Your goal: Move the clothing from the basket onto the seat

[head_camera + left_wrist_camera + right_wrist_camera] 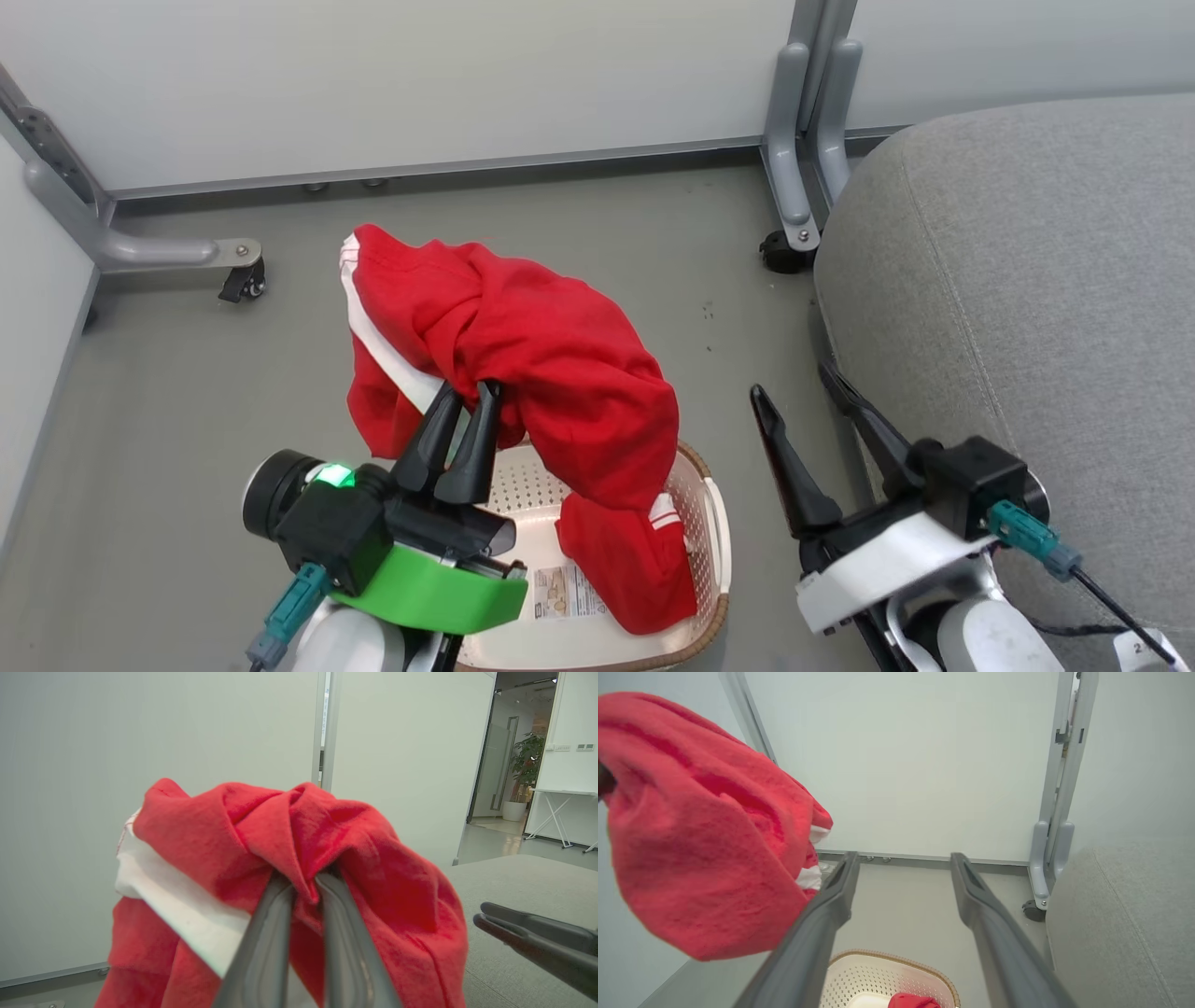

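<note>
The red clothing [551,364] with white stripes hangs lifted over the basket [719,532], pinched in my left gripper [470,387], which is shut on a fold of it [373,858]. One trailing end [625,560] reaches down into the cream basket; I cannot tell whether that red fabric [913,1001] is a separate garment. My right gripper [792,381] stands open and holds nothing, between the basket and the grey seat [1027,280]. From the right wrist, the clothing [691,858] hangs to the left of the right gripper [904,857], above the basket [896,970].
Pale partition walls close off the back and left. Their grey metal feet with castors [245,280] [780,250] stand on the grey floor. A paper label [565,593] lies on the basket's bottom. The seat's rounded edge [1134,905] is just right of my right gripper.
</note>
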`<state>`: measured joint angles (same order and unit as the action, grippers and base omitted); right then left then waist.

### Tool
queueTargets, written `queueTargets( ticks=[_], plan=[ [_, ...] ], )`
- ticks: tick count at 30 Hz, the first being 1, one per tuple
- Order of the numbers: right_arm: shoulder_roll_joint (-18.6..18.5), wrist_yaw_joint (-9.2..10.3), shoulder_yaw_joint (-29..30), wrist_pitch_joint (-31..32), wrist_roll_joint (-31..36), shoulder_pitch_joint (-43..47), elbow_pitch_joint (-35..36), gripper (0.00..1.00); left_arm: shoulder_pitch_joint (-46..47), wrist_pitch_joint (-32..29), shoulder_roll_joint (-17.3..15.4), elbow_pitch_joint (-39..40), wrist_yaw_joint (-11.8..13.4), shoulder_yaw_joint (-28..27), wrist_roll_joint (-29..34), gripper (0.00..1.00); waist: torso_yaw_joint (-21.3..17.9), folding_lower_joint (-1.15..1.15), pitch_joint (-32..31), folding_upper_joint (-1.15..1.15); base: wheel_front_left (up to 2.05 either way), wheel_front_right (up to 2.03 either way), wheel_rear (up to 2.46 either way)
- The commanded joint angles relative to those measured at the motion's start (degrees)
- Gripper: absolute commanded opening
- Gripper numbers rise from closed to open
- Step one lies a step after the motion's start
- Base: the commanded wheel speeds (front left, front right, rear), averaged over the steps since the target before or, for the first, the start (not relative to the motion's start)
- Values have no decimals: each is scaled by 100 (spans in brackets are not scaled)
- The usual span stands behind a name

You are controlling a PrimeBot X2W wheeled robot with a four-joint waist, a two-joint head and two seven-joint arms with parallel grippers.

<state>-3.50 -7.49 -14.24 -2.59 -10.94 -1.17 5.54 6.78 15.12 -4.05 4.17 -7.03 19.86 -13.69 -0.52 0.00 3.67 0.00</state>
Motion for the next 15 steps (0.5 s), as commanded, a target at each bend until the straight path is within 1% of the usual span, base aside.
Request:
queueTargets(
  ticks=[1,9,12,15],
  plan=[
    [-42,0,-145,46,-98,-196,113,100,99,4,24,24,-11,-16,35,0,13,0,36,0,0,0,0],
    [-215,0,-1135,264,-688,-893,508,100,199,4,39,5,-30,53,58,0,115,0,173,0,0,0,0],
    [-292,0,-1498,359,-873,-1052,425,100,241,3,43,-4,-37,99,67,0,157,0,210,0,0,0,0],
    [-368,0,-1772,423,-994,-1235,176,100,282,4,49,-4,-45,150,64,0,192,0,246,0,0,0,0]
  ],
)
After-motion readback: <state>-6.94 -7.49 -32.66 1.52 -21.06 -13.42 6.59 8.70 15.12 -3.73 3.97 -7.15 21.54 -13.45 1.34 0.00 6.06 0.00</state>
